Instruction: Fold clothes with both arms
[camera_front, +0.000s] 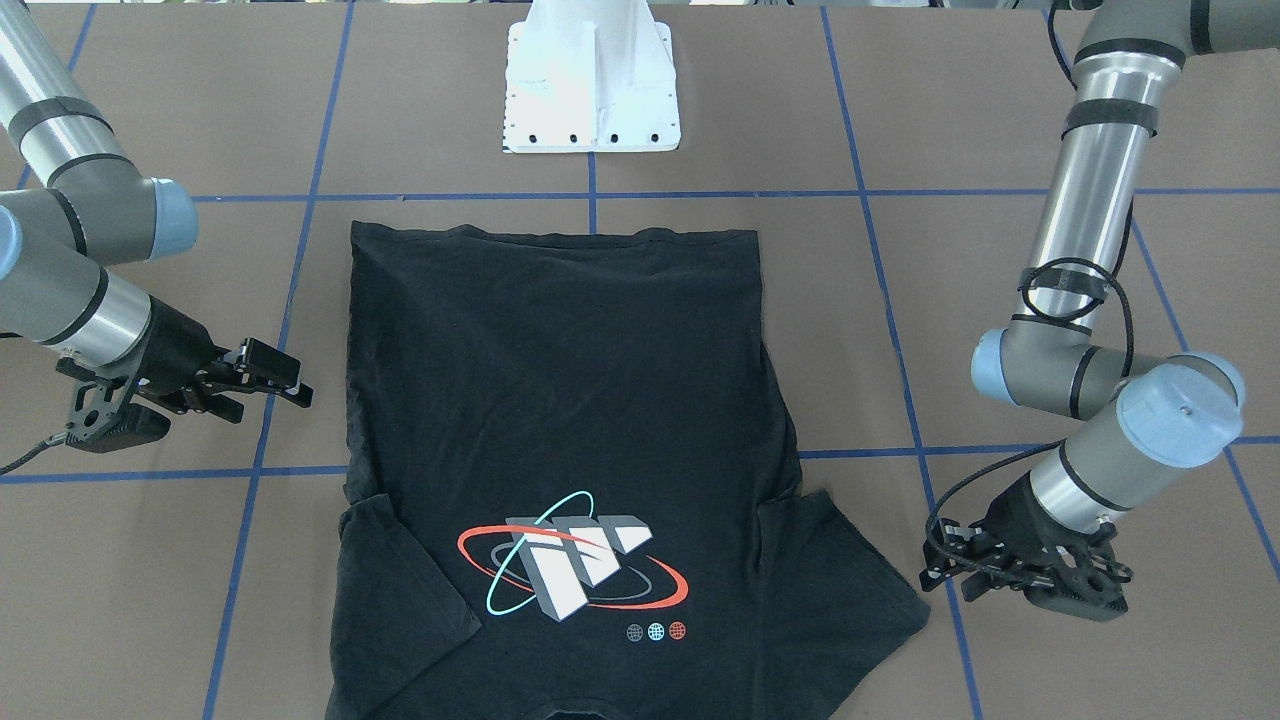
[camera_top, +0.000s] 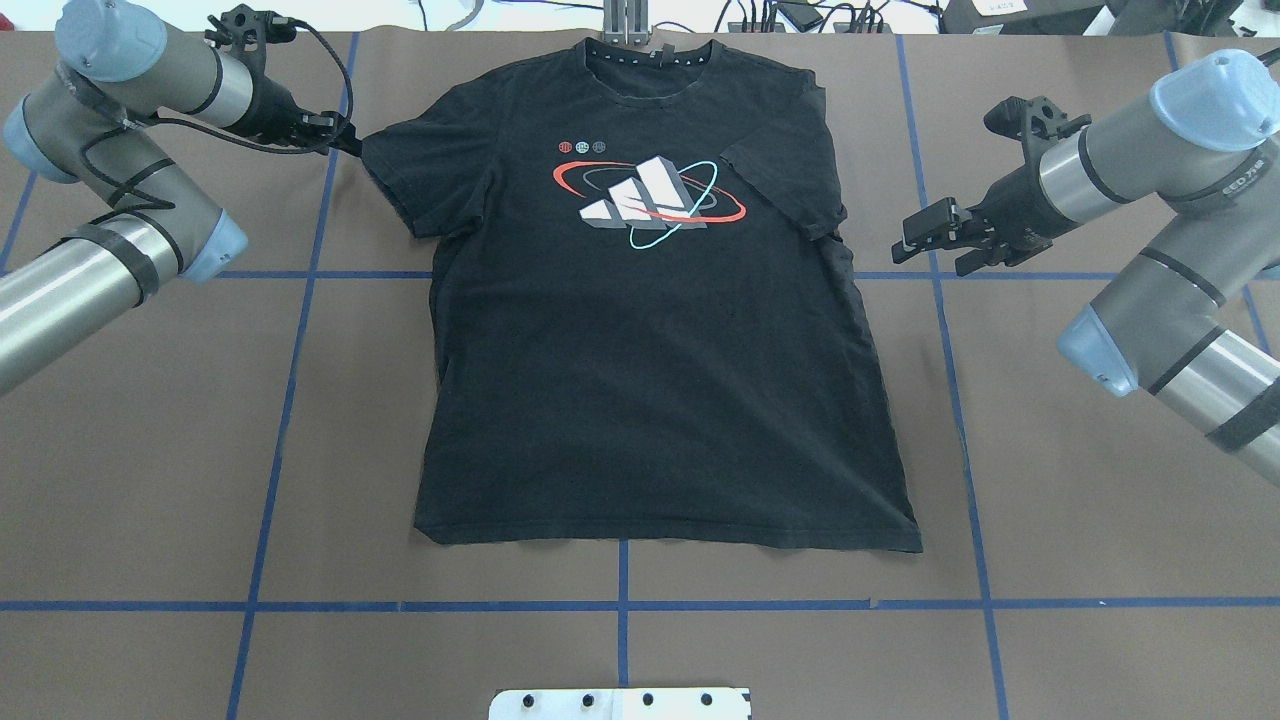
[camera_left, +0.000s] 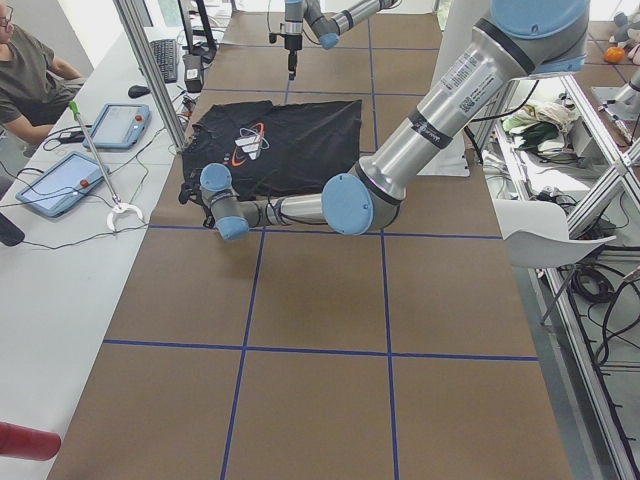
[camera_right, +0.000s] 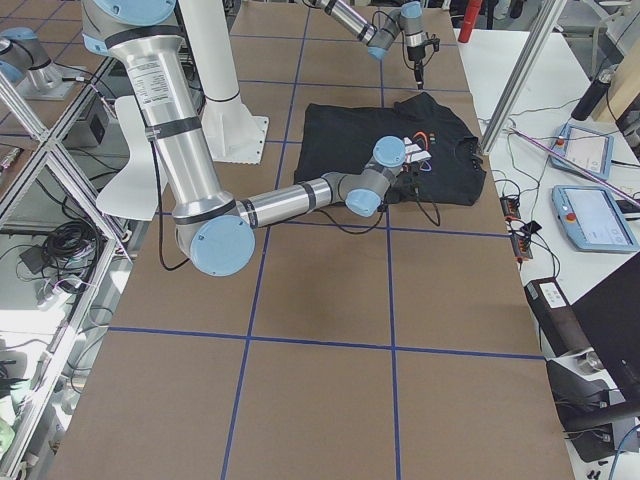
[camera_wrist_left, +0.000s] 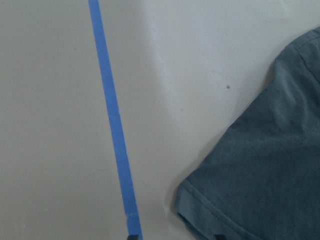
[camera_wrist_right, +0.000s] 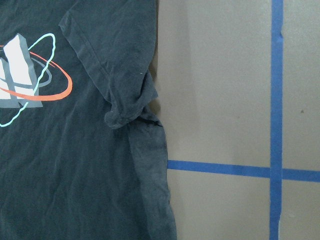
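Note:
The black T-shirt (camera_top: 650, 380) lies flat on the brown table, print (camera_top: 650, 200) up, collar at the far edge. It also shows in the front view (camera_front: 560, 380). My left gripper (camera_top: 345, 138) is half open and closing, low at the tip of the shirt's left sleeve (camera_top: 400, 180); the left wrist view shows that sleeve's hem corner (camera_wrist_left: 185, 205) between two fingertips at the bottom edge. In the front view it is on the right (camera_front: 940, 575). My right gripper (camera_top: 940, 240) is open and empty, a short way outside the right sleeve (camera_top: 790, 190), which is partly folded onto the body (camera_wrist_right: 125, 110).
The white base plate (camera_front: 590, 90) stands at the robot's side of the table. Blue tape lines (camera_top: 620, 605) grid the brown surface. An operator (camera_left: 30, 70) and tablets (camera_left: 60, 180) are beyond the table's far edge, with cables along it (camera_top: 780, 15).

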